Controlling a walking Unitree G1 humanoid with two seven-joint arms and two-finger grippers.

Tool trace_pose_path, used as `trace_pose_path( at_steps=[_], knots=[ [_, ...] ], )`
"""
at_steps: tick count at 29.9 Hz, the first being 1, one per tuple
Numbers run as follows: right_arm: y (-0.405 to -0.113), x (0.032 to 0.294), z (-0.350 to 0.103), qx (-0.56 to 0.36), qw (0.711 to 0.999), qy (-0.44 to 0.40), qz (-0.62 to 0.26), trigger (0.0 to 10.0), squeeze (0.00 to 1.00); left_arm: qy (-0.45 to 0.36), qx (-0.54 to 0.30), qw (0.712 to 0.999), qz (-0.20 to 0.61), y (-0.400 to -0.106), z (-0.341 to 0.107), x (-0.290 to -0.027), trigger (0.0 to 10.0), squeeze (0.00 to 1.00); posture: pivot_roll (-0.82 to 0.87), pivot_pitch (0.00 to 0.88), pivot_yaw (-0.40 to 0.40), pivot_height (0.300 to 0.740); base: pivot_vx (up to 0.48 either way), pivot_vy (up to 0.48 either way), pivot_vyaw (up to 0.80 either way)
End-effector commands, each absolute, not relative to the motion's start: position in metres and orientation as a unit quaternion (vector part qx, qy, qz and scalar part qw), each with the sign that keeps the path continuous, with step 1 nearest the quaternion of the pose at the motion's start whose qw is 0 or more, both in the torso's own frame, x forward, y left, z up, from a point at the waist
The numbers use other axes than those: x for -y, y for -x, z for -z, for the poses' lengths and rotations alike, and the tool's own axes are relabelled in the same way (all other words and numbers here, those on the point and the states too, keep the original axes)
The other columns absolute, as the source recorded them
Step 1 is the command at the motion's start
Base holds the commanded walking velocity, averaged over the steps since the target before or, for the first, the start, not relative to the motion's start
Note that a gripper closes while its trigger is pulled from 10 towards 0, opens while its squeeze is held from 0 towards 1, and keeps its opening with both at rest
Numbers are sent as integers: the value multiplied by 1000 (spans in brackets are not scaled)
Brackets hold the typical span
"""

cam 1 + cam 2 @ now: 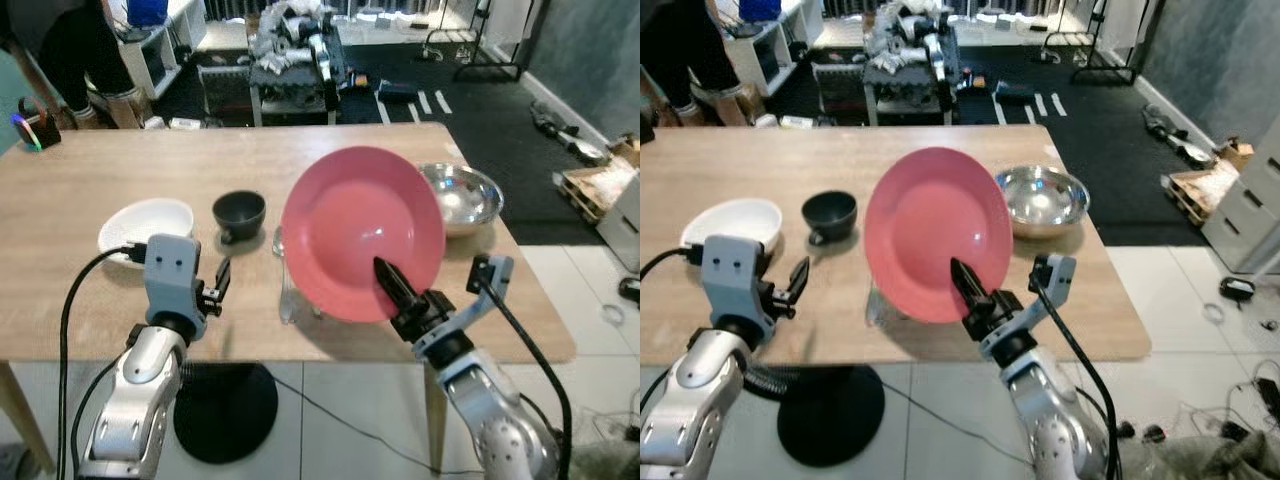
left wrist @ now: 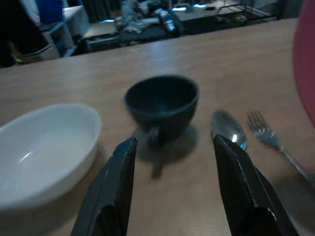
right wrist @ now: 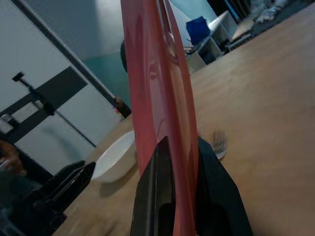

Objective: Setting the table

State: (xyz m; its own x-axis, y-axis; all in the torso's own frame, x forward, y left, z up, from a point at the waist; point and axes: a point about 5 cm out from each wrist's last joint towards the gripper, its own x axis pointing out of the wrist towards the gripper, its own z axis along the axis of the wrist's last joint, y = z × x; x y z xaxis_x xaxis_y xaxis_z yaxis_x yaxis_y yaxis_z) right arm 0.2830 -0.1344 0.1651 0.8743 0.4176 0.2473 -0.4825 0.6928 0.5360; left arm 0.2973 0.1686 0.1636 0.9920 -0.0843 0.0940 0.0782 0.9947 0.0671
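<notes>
A pink plate (image 1: pixel 360 225) stands tilted nearly on edge above the wooden table (image 1: pixel 120 160), its lower rim pinched by my right gripper (image 1: pixel 392 283), which is shut on it; the wrist view shows the plate (image 3: pixel 162 88) edge-on between the fingers (image 3: pixel 157 167). A spoon (image 2: pixel 228 129) and a fork (image 2: pixel 266 135) lie on the table just left of the plate. A black cup (image 1: pixel 240 212) and a white bowl (image 1: pixel 147 224) sit further left. My left gripper (image 1: pixel 222 275) hovers open near the front edge, pointing at the cup (image 2: pixel 161 101). A steel bowl (image 1: pixel 460 197) sits right of the plate.
A small colourful object (image 1: pixel 35 130) sits at the table's far left corner. A person (image 1: pixel 80 50) stands beyond the table at the back left. A cluttered bench (image 1: pixel 295 50) is behind. A black round base (image 1: pixel 225 410) lies on the floor below the front edge.
</notes>
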Motion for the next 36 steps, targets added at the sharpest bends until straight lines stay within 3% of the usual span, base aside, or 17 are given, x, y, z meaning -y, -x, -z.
trace_pose_path(
  at_steps=[1,8,16,22,30,36],
  knots=[
    [-284,136,-168,63,920,-305,-240,10000,0,-38,42,998,40,-298,-161,-170,10000,0,-61,0,123,740,480,0,0],
    [-288,140,-175,75,921,-301,-237,10000,0,-37,42,997,43,-299,-161,-169,10000,0,-62,0,120,740,447,0,0],
    [-302,142,-206,134,926,-297,-189,10000,0,-79,71,990,92,-288,-167,-159,10000,0,-51,0,118,740,0,0,0],
    [-308,126,-216,135,925,-296,-196,10000,0,-90,85,987,103,-285,-173,-154,10000,0,-35,0,111,740,0,0,0],
    [-336,86,-198,61,925,-323,-188,10000,0,-84,109,984,110,-285,-190,-148,10000,0,2,0,100,740,0,0,0],
    [-356,81,-186,21,936,-323,-137,10000,0,-82,117,984,107,-278,-199,-150,10000,0,55,0,72,740,0,0,0]
  ],
)
